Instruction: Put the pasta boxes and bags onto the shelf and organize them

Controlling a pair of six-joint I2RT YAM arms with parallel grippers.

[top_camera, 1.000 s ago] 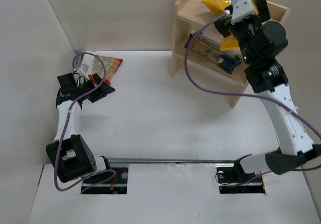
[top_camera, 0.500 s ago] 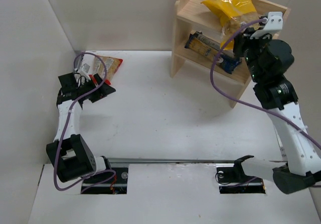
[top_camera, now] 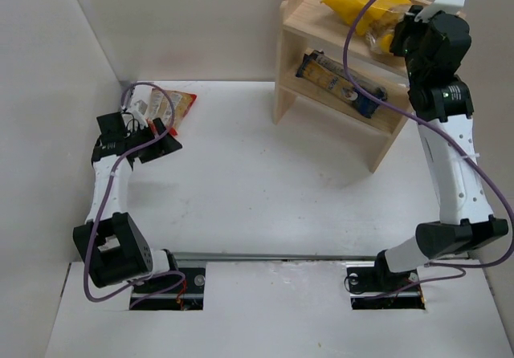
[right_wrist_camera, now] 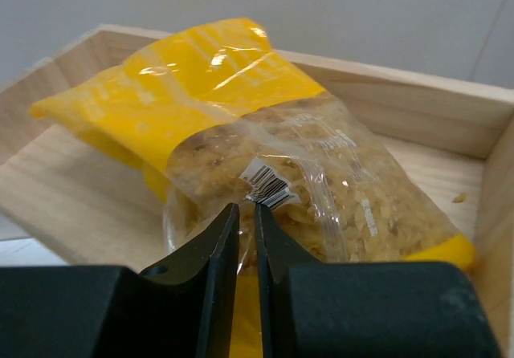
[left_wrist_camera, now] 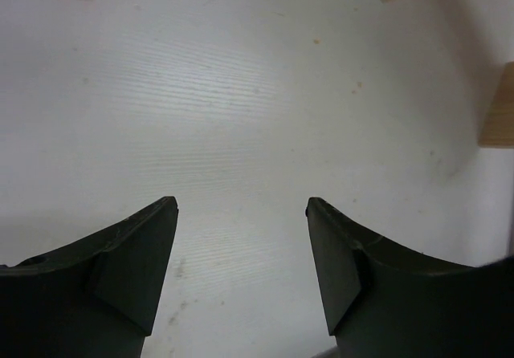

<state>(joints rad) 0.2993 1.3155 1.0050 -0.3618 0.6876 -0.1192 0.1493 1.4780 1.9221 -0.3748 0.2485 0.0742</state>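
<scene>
The yellow bag (top_camera: 365, 1) is now laid on the top tier of the shelf (top_camera: 309, 21); a second ago it was covered by the right gripper (right_wrist_camera: 246, 207), so this placement is judged done; the fingers are seen pressed nearly together just before the bag, with nothing pinched; the arm has been drawn back to the shelf's right end; the red-edged bag (top_camera: 175, 105) is left on the table (top_camera: 257, 181) beside the left gripper (left_wrist_camera: 241, 205), whose fingers are spread.

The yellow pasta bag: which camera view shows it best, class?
Right wrist: the yellow bag fills the frame, lying on the shelf top, its clear window and barcode visible. Top external shows it small, partly behind the right arm. Left wrist shows none of it.
</scene>
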